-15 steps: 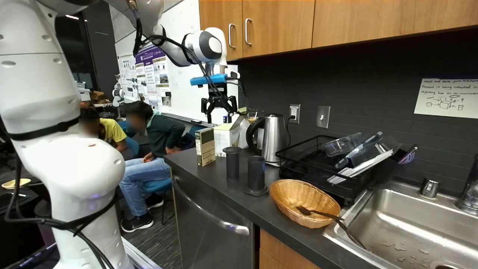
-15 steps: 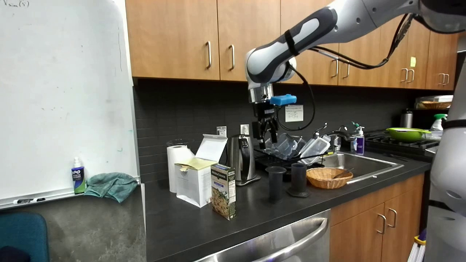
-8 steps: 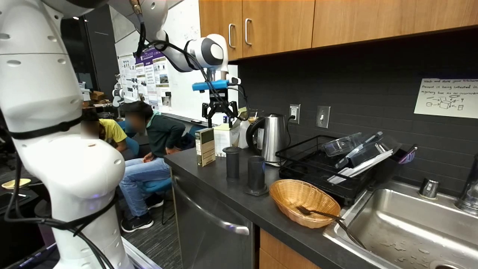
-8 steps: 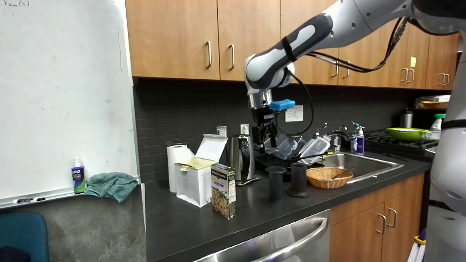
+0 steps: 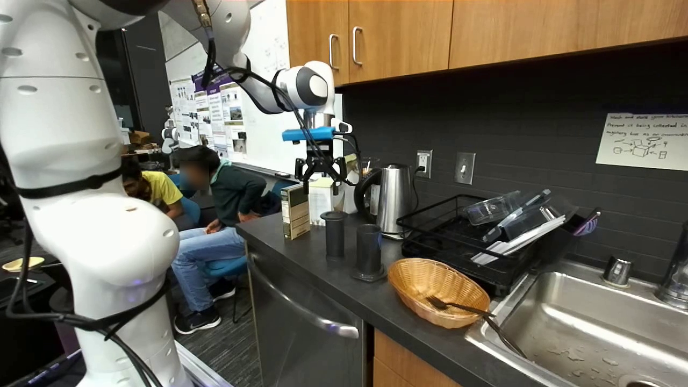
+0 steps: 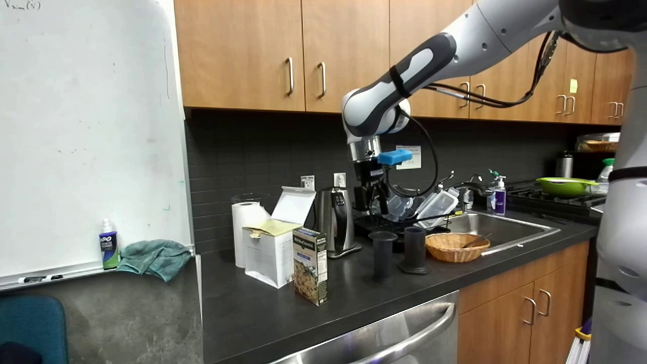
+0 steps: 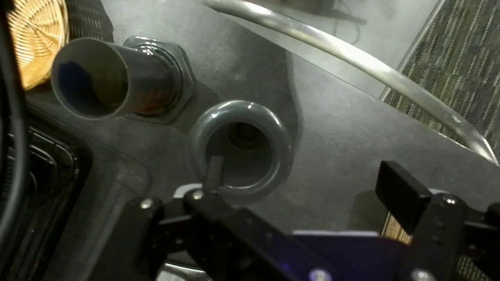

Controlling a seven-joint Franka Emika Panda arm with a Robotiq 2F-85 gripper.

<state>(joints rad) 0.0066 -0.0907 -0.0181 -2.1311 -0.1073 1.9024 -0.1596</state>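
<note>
The hand (image 5: 321, 189) (jaws spread wide) hangs above the counter (image 6: 252, 318), near the flanged dark cylinder (image 6: 382, 257).

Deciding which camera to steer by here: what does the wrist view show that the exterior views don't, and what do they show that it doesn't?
Only the wrist view shows deep inside the wide-rimmed cup, down to a dark round patch.

Only the exterior views show the sink, the wall cabinets, the clear plastic containers and the fork leaning over the rim of the basket.

Both share the gripper, open and holding nothing; the wide-rimmed cup and the straight cup beside it; the basket, cut off in the wrist view; and the curved metal handle.
</note>
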